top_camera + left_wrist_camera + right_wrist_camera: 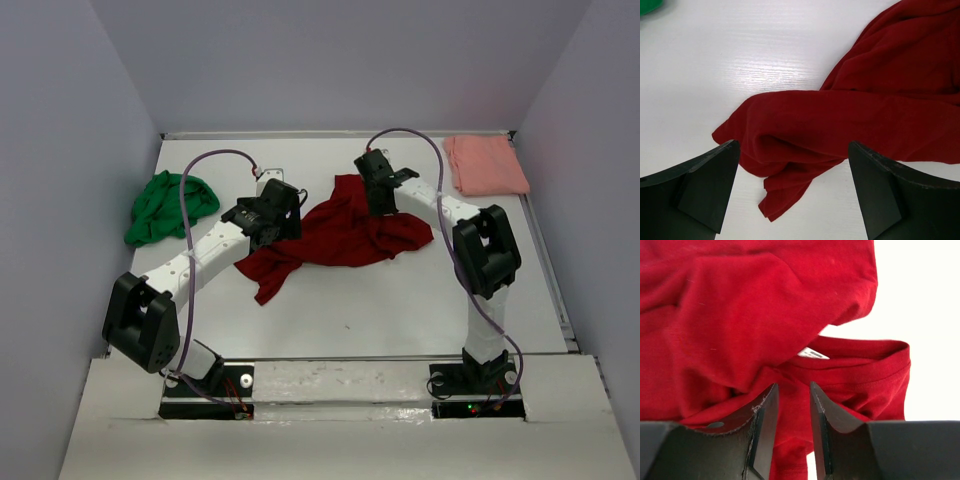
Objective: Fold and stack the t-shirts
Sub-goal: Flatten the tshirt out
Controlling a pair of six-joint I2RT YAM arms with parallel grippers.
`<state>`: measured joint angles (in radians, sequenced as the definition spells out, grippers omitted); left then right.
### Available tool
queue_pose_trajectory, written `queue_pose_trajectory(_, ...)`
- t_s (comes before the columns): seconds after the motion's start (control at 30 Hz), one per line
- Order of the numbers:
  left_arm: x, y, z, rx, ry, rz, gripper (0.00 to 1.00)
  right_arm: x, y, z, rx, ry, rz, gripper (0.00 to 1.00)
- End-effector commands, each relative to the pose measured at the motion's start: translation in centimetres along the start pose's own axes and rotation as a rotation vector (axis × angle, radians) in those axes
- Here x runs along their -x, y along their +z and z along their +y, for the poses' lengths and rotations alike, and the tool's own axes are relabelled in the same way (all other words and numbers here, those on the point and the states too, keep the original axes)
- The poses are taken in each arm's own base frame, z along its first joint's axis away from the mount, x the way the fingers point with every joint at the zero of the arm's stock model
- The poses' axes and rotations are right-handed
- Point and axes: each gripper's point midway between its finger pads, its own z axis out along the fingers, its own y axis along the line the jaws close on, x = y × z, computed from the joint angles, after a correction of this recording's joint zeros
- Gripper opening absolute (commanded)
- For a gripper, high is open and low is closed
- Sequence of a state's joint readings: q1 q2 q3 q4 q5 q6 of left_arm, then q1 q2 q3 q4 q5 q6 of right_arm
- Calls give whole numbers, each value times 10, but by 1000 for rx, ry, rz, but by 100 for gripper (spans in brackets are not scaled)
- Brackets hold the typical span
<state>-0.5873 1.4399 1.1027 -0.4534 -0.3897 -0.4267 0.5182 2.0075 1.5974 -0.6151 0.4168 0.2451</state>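
The dark red t-shirt (340, 240) lies crumpled in the middle of the table. My right gripper (372, 195) is at its far edge. In the right wrist view its jaws (791, 385) stand nearly together with a fold of the red shirt (740, 305) between them, just short of the collar and its white label (813, 353). My left gripper (275, 215) is open and empty over the shirt's left side; the left wrist view shows its wide-spread fingers (792, 150) above a loose red flap (805, 135). The bright green t-shirt (168, 205) is bunched at the far left. The salmon pink t-shirt (485, 165) lies folded at the back right.
Grey walls close in the white table (400, 300) on three sides. A raised rail (555, 270) runs along the right edge. A corner of the green shirt (647, 5) shows at the top left of the left wrist view.
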Motion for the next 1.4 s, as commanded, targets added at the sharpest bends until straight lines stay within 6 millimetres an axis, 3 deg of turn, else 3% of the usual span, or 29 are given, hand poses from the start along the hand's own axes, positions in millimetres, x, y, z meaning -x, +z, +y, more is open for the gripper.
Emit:
queue_pose_trajectory(0.0,15,-8,3,4,-11,-45,99,6,2,-3,27,50,-24,37)
queue_pose_trajectory(0.4,16,-8,2,0,-12,-43,99,1,8,3,71,53,-5,34)
queue_pose_trajectory(1.0,13,-6,2,3,-5,-33,99,5,-3,22,191,85,-25,31)
queue_pose_trajectory(1.07,13,-6,2,3,-6,-33,99,7,-3,20,183,86,-30,26)
queue_pose_trajectory(1.13,12,-5,1,-1,-8,-31,99,6,-2,19,178,82,-27,2)
queue_pose_trajectory(1.27,9,-3,0,1,-8,-25,99,6,-2,13,147,92,-35,0)
queue_pose_trajectory(1.37,3,-1,18,112,-29,-38,99,18,-21,-18,-5,111,-127,0)
